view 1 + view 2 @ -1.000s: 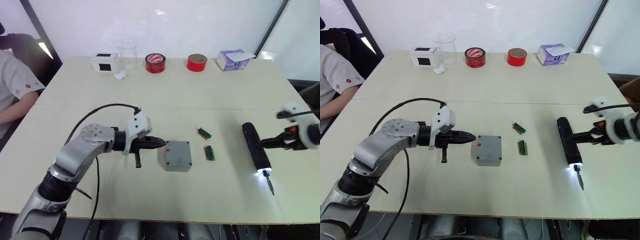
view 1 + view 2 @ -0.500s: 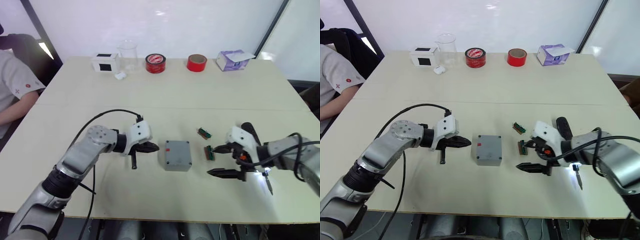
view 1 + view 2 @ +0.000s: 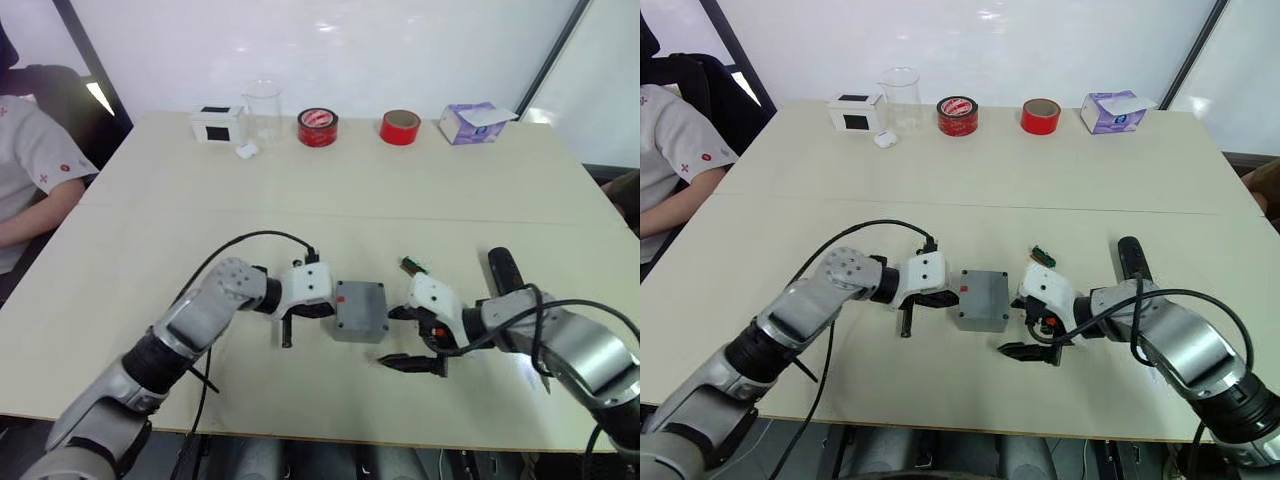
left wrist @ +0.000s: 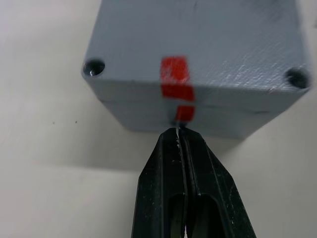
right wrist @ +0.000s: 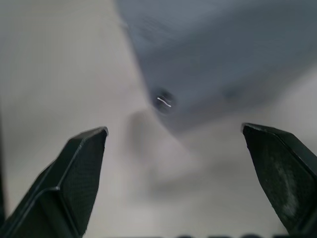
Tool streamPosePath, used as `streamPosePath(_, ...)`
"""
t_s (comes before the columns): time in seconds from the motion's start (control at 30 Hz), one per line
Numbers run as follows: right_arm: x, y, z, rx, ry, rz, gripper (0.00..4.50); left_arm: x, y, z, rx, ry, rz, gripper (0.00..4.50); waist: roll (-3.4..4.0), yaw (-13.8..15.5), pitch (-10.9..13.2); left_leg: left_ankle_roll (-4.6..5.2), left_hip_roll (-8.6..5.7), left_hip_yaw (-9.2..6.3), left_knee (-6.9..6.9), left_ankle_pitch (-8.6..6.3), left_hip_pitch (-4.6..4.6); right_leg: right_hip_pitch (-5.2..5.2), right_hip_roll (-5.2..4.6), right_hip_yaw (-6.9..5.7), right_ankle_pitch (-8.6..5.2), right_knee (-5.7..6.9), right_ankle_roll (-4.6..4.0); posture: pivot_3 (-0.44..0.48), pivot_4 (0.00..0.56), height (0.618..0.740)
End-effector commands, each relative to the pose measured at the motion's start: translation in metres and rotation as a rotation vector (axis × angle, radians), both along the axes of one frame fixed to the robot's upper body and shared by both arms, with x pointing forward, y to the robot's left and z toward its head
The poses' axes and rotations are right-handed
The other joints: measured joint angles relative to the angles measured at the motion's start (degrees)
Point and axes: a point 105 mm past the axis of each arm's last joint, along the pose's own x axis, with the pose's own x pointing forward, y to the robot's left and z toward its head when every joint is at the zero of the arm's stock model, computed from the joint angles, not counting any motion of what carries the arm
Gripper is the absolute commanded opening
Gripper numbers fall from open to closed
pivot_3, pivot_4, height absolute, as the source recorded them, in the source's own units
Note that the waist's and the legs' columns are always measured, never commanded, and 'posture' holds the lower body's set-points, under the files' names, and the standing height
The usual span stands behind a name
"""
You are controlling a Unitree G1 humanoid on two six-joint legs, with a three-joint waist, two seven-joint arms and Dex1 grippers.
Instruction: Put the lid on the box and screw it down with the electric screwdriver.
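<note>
The grey box (image 3: 357, 331) stands at the table's front middle with the lid (image 3: 361, 302) lying on top of it; a red mark (image 4: 174, 82) crosses their seam. My left gripper (image 3: 326, 309) is shut, and its tip (image 4: 179, 135) touches the box's left side at the seam. My right gripper (image 3: 392, 338) is open just to the right of the box, facing a corner screw hole (image 5: 162, 99), with nothing between its fingers. The black electric screwdriver (image 3: 503, 275) lies on the table behind my right arm, its tip just showing.
A small green strip (image 3: 414, 266) lies behind my right gripper. Along the far edge stand a white box with a black square (image 3: 216, 124), a clear beaker (image 3: 262, 108), two red tape rolls (image 3: 317, 126) (image 3: 399, 126) and a purple tissue box (image 3: 475, 122). A person (image 3: 28, 170) sits at the left.
My right gripper has moved left from near the screwdriver to the box's right side, still open. My left gripper has come down until its tip touches the box. The camera shifted slightly.
</note>
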Motion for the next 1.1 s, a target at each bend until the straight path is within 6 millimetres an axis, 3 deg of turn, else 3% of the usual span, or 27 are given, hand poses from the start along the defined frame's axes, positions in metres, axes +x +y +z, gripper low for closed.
streamPosePath(0.03,-0.004,0.01,0.009,0.019,-0.016,0.028,4.45,0.012,-0.01,0.014,-0.052,-0.072,0.01,0.0,0.0,0.03,0.0,0.0,0.0,0.0,0.02,0.0,0.0,0.0,0.0,0.0,0.0,0.01,0.0,0.0,0.15,0.74)
streamPosePath(0.27,-0.01,0.018,0.012,0.049,0.009,0.047,4.45,0.036,-0.016,0.018,-0.075,-0.139,0.05,0.0,-0.01,0.0,0.0,0.01,0.0,-0.03,0.06,-0.01,-0.01,0.01,-0.01,-0.02,0.0,0.02,0.0,0.0,0.15,0.74)
streamPosePath(0.47,-0.002,0.007,0.018,0.004,-0.039,0.015,4.45,0.041,0.0,0.02,-0.055,-0.158,0.079,0.0,-0.01,-0.13,0.0,0.01,0.02,-0.04,0.06,-0.01,0.0,-0.01,0.0,-0.03,0.01,0.1,0.02,0.0,0.15,0.74)
streamPosePath(0.6,0.006,-0.016,0.029,-0.062,-0.091,-0.009,4.45,0.027,0.02,0.019,-0.009,-0.137,0.071,0.0,0.0,-0.11,-0.01,0.02,0.03,-0.02,0.06,-0.02,0.0,-0.01,-0.03,-0.03,0.01,0.09,0.01,0.0,0.15,0.74)
streamPosePath(0.77,0.032,-0.032,0.027,-0.133,-0.189,-0.055,4.45,0.002,0.025,0.014,0.013,-0.079,0.028,0.0,-0.01,-0.05,0.0,0.02,0.04,-0.01,0.06,-0.02,0.0,0.01,-0.05,-0.04,-0.01,0.07,-0.02,0.0,0.15,0.74)
streamPosePath(0.93,0.049,-0.026,0.028,-0.1,-0.238,-0.041,4.45,-0.019,0.021,0.012,0.002,0.005,-0.029,0.0,-0.01,-0.1,0.0,0.02,0.04,0.04,0.06,-0.02,0.0,-0.01,-0.02,-0.01,-0.03,0.07,-0.06,0.0,0.15,0.74)
streamPosePath(1.1,0.048,-0.01,0.027,-0.052,-0.226,0.013,4.45,-0.021,0.005,0.011,-0.045,0.011,-0.036,0.0,-0.01,0.01,-0.01,0.02,0.03,0.02,0.08,-0.02,-0.01,0.0,-0.01,-0.02,0.0,0.08,0.0,0.0,0.15,0.74)
